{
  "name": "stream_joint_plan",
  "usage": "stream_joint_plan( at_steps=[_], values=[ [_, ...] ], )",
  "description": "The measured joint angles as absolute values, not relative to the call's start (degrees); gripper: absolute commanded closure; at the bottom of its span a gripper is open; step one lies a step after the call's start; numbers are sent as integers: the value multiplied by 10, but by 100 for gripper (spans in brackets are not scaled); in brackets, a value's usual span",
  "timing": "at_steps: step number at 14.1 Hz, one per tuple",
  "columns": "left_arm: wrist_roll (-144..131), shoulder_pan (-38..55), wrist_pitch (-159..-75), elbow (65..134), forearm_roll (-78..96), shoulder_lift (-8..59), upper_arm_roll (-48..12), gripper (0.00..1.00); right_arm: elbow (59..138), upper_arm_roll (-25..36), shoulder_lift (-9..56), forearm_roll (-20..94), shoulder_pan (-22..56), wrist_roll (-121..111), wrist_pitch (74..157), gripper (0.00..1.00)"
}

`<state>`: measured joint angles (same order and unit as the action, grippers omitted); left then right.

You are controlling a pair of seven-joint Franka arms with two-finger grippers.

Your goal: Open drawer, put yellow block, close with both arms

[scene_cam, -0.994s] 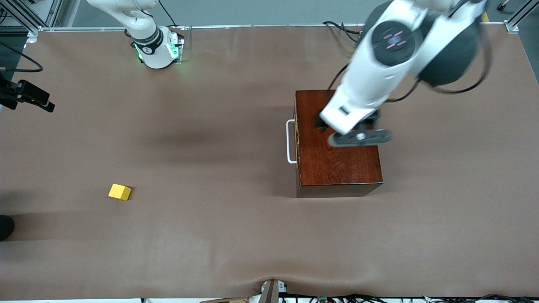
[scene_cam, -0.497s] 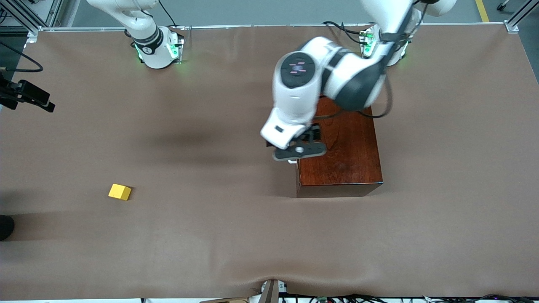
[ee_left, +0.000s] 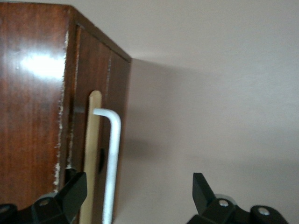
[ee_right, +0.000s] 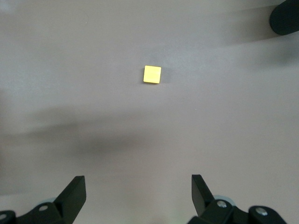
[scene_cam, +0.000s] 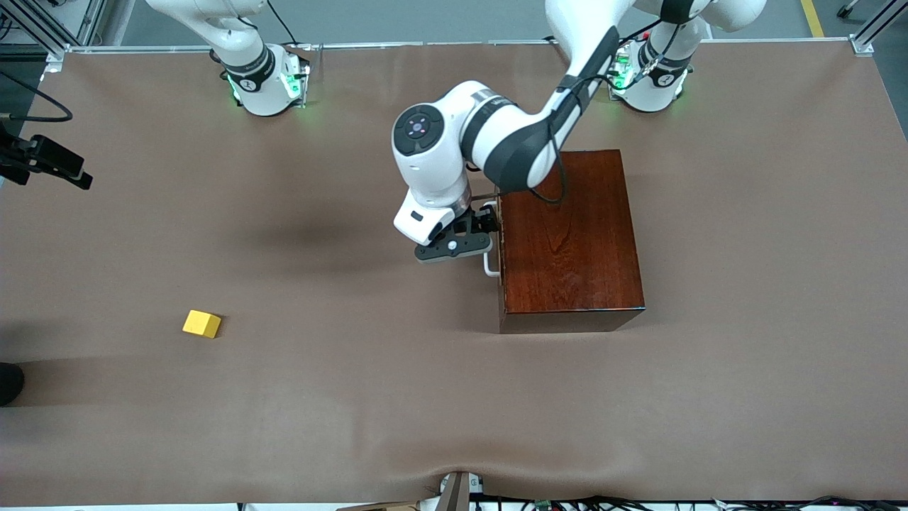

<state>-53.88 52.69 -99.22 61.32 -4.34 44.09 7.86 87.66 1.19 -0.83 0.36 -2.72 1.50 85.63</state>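
Right now my left claw [scene_cam: 474, 228] hangs in front of the drawer [ee_left: 93, 154], which sits shut in its reddish-brown box [scene_cam: 567, 238] toward the left arm's end of the surface [scene_cam: 355, 397]. I judge I am placed this way because the drawer must be pulled open before anything else, and the white handle [ee_left: 111, 163] is the only thing to pull by. In the left wrist view my fingers [ee_left: 72, 189] are spread wide with the bar standing between them, much closer to one finger than to the other. They hold nothing, and I cannot tell whether that closer finger touches the drawer front. To take the bar I would want it centred before I close.

My right claw [ee_right: 135, 191] is also wide open and empty. It hangs still, high above the cloth, at the left edge of the front view, so this arm waits. Its wrist camera looks down on the yellow block [ee_right: 152, 74], lying alone on bare brown cloth. In the front view the yellow block [scene_cam: 202, 323] sits toward the right arm's end of the surface, nearer to the front camera than the box and well apart from it. That suits a split of work, I think: left arm on the handle, right arm for the cube.
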Motion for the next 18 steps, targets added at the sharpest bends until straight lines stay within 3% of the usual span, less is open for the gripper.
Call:
stream_joint_plan(
  at_steps=[8, 18],
  values=[
    [-539, 549, -975, 614, -79, 491, 79, 0, 877, 11, 7, 4, -27, 15, 856, 0],
    [-527, 553, -973, 614, -80, 503, 76, 0, 876, 5, 130, 3, -9, 15, 886, 0]
  ],
)
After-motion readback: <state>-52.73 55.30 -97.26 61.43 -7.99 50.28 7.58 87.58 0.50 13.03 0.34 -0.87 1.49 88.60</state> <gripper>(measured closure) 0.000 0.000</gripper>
